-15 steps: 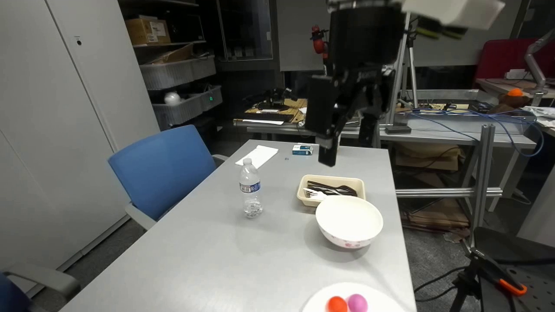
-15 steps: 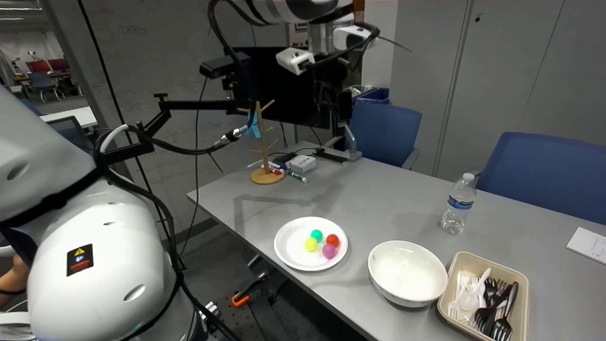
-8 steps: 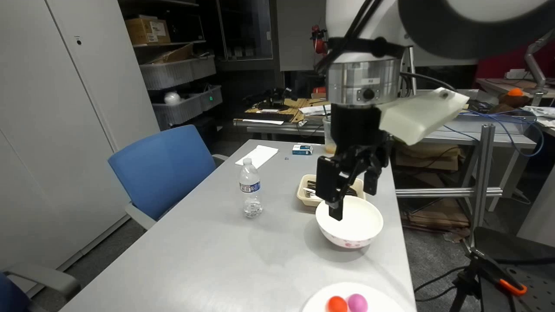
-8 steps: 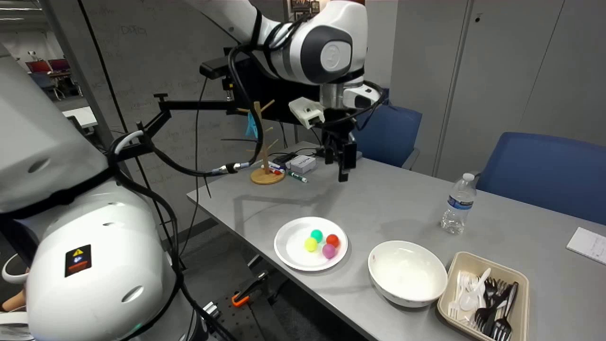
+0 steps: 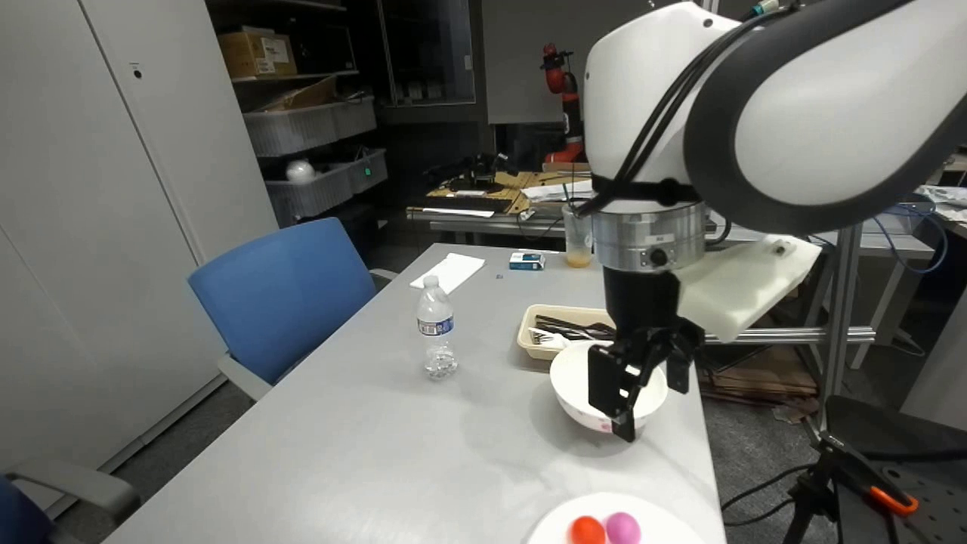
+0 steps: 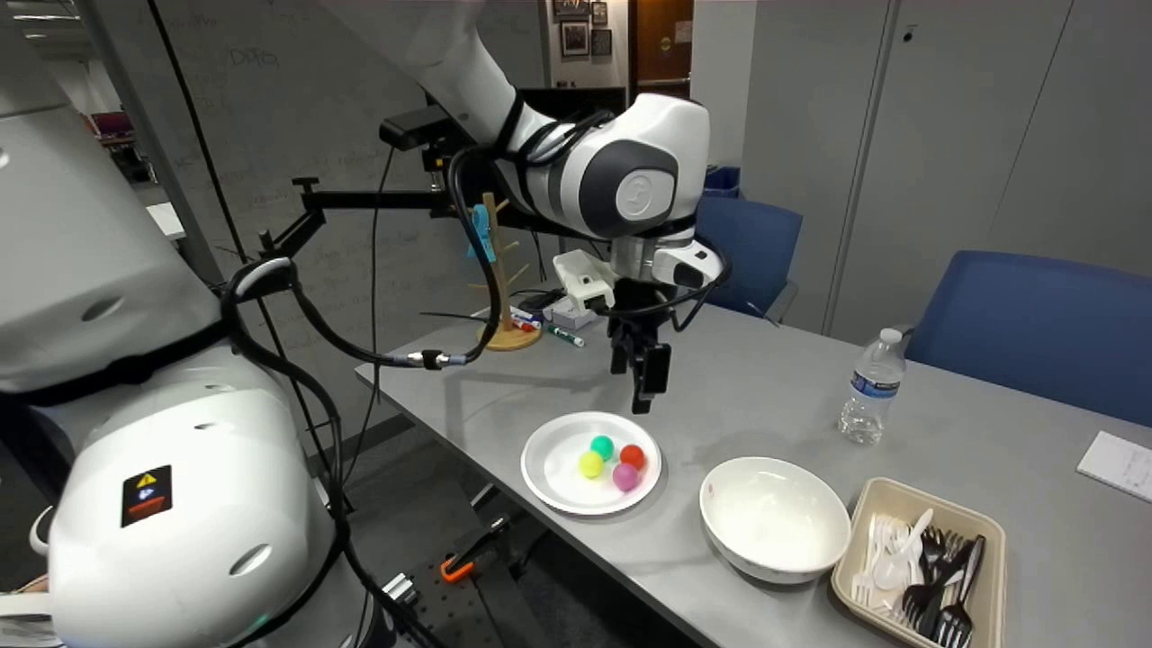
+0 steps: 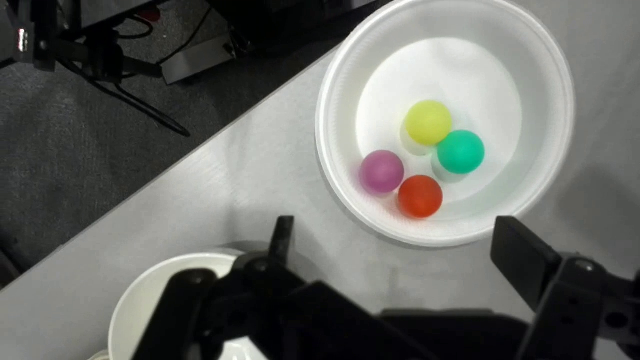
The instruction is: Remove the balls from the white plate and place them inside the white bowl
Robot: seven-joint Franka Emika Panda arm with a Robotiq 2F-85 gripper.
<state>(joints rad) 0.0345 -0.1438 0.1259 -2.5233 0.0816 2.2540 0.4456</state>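
Clustered on the white plate (image 7: 445, 65) at the wrist view's upper right, the balls (image 7: 461, 151) look light, smooth and ready to roll, so each calls for a gentle pinch across its middle by the gripper (image 7: 395, 227), whose jaws stand wide apart, holding nothing.

In an exterior view the camera looks along the table (image 5: 363, 453); in an exterior view, obliquely across it from beside the arm (image 6: 180, 432). The wrist view faces down, nearest; all three share the white plate (image 7: 477, 70) and white bowl (image 6: 774, 517).
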